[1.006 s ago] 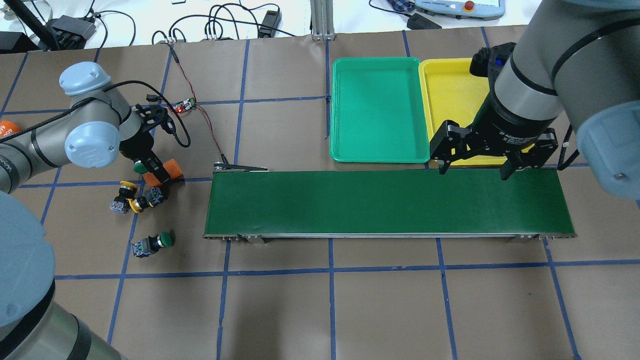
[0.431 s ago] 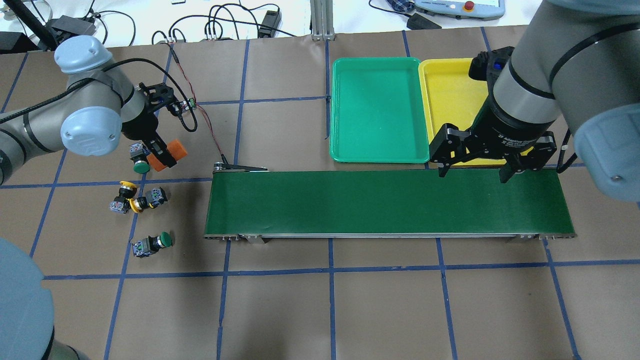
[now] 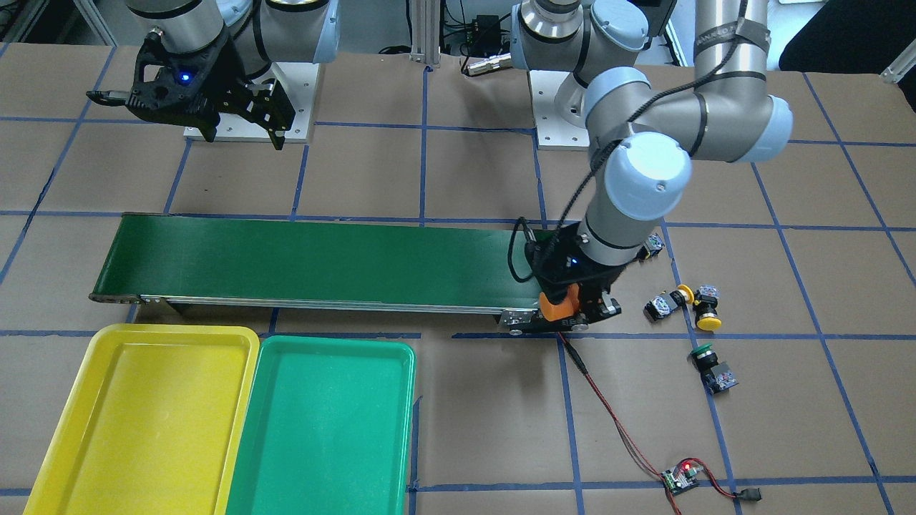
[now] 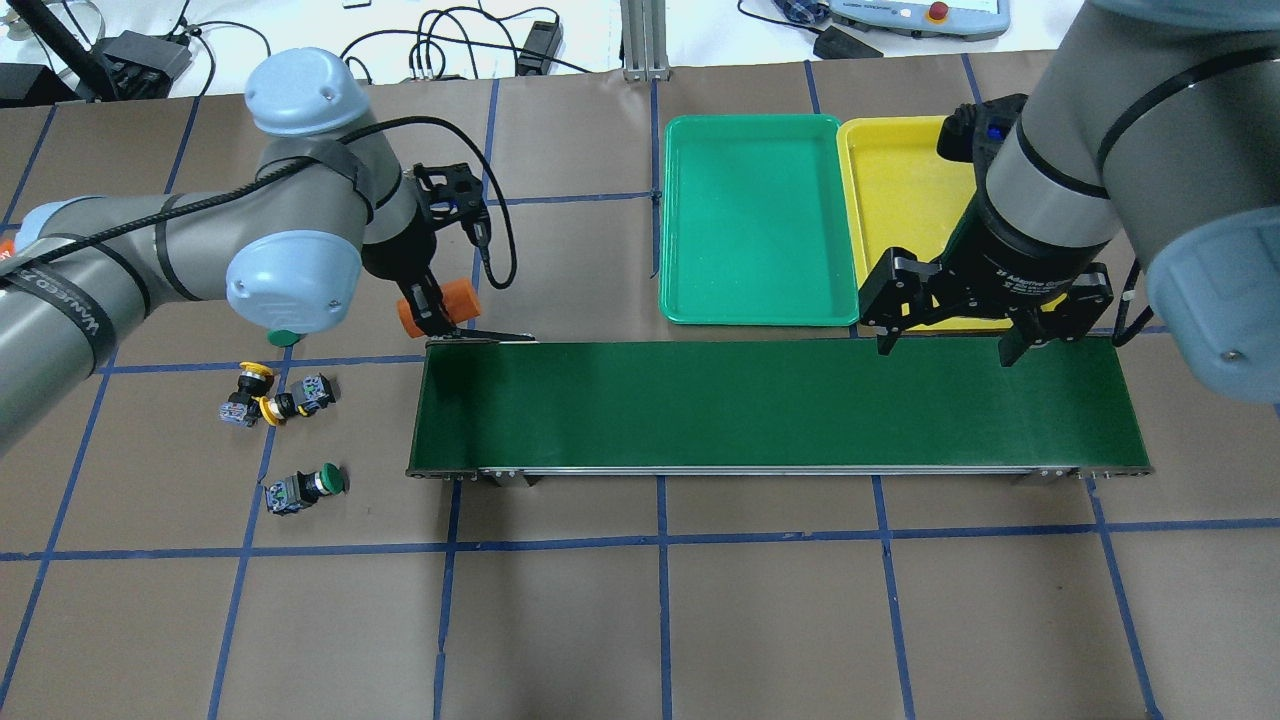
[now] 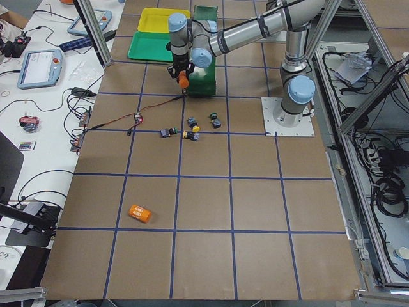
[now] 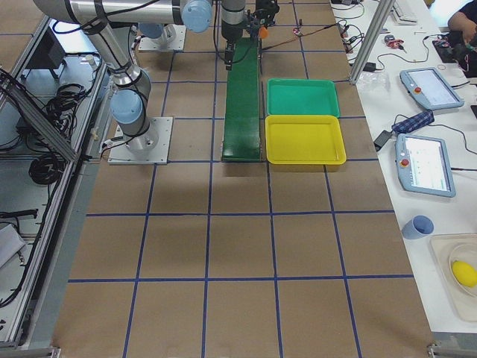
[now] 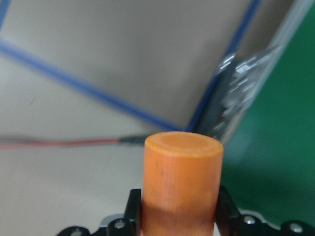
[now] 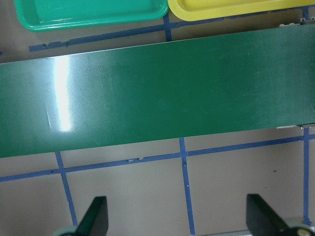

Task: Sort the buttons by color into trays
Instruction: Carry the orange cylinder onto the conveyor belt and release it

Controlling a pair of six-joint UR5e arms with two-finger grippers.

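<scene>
My left gripper [image 4: 432, 306] is shut on an orange cylinder [image 4: 452, 298] and holds it at the left end of the belt; the cylinder also shows in the left wrist view [image 7: 182, 182] and in the front view [image 3: 558, 303]. Two yellow buttons [image 4: 252, 380] [image 4: 292, 402] and a green button [image 4: 312, 483] lie on the table left of the belt. Another green button [image 4: 285, 338] peeks out from under my left arm. My right gripper [image 4: 945, 345] is open and empty over the belt's right end, in front of the yellow tray [image 4: 885, 185]. The green tray [image 4: 760, 220] stands beside the yellow one.
The long dark-green conveyor belt [image 4: 780, 405] lies across the middle of the table. A red wire runs from the belt's left end to a small circuit board [image 3: 680, 478]. Another orange cylinder [image 5: 139, 213] lies far off on the table.
My left arm has swung right, from beside the buttons to the belt's left end, with the orange cylinder in its gripper. The right arm has barely moved.
</scene>
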